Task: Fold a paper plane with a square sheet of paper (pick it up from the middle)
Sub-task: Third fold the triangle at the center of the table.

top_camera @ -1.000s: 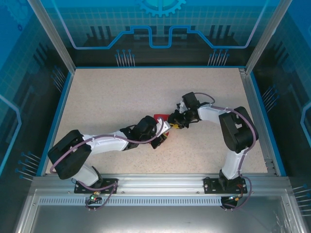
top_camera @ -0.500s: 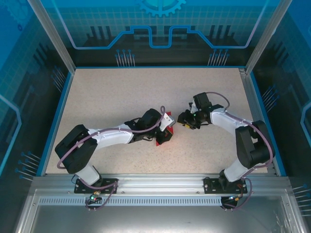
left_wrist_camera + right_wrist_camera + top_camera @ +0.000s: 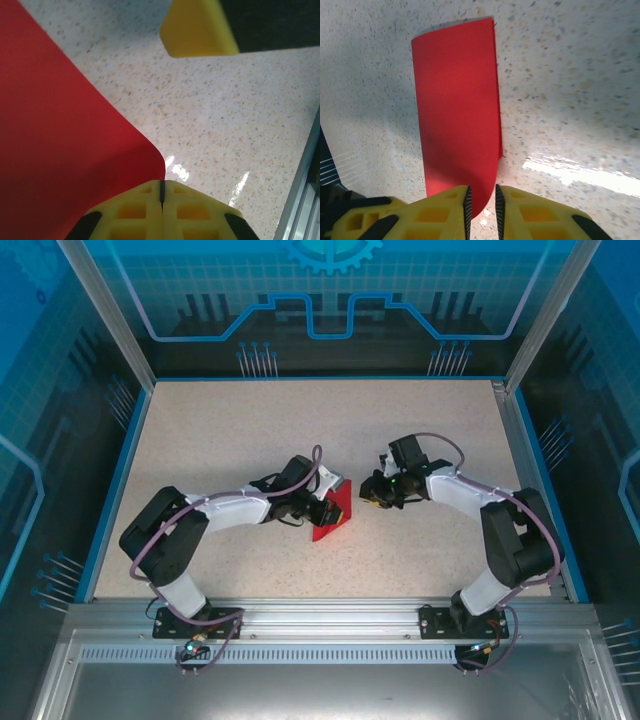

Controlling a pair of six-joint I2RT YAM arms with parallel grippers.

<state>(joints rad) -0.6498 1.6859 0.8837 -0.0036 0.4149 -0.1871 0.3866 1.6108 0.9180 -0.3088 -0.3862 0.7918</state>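
At the tips of the left gripper [image 3: 325, 511], the square sheet of paper [image 3: 338, 514] was pinched by its edge. The 2 yellow fingers were pressed flat together, with only a thin dark seam between them. In the left wrist view the red square sheet of paper [image 3: 60, 150] spread out ahead of that seam and to the fingers' left. Its rounded corner ended right at the fingertips, and the speckled table [image 3: 210, 130] lay bare ahead and to their right. In the top view the sheet appeared to stand at an angle off the table, just beyond the left gripper's tips.

The right gripper [image 3: 368, 492] faced the sheet from the far side, near the left gripper's tips. Its 2 fingers stood close together but not closed, with a narrow slit between them. In the right wrist view the paper ran straight ahead of the right gripper [image 3: 482, 192] as a narrow red strip, its near end dropping behind the fingertips at the slit. Whether they touched it could not be told there. In the left wrist view 1 yellow finger [image 3: 200, 27] of the right gripper hung ahead and to the right of the left gripper's tips, with bare table between it and the paper's edge.
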